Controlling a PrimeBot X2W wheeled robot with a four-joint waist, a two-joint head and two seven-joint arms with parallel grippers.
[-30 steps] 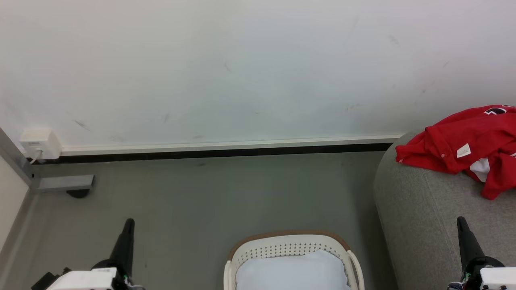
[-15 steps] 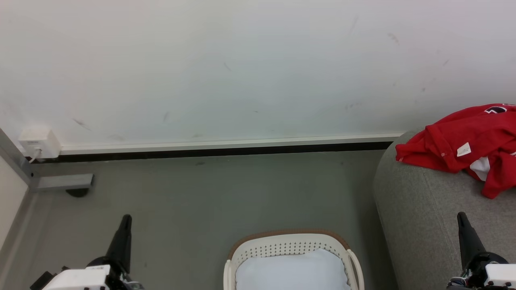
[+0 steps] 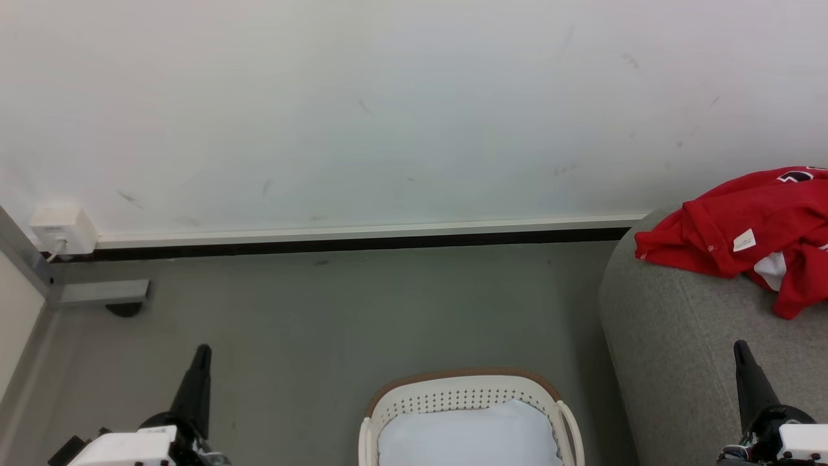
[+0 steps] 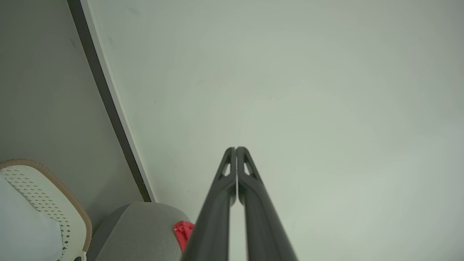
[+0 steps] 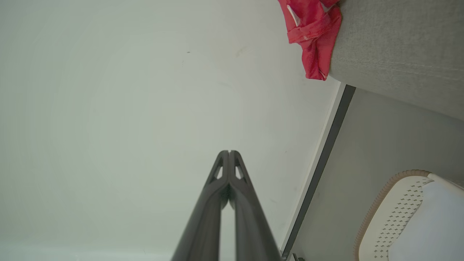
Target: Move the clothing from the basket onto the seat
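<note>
Left fingers (image 3: 193, 388), right fingers (image 3: 750, 382): pressed together, empty | clothing (image 3: 744, 223): on seat (image 3: 679, 362) | basket (image 3: 462, 374): pale pad (image 3: 466, 437) inside, no red seen | task: looks finished

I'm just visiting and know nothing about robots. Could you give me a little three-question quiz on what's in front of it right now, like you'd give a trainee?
1. True or false: the red clothing lies on the grey seat.
2. What shows inside the basket? A) a red shirt B) a pale white pad C) a pair of shoes
3. Fill the blank: the left gripper and the right gripper each have their two dark fingers ____ (open or shut).

Key: 1 true. 2 B. 3 shut, and neither holds anything.
</note>
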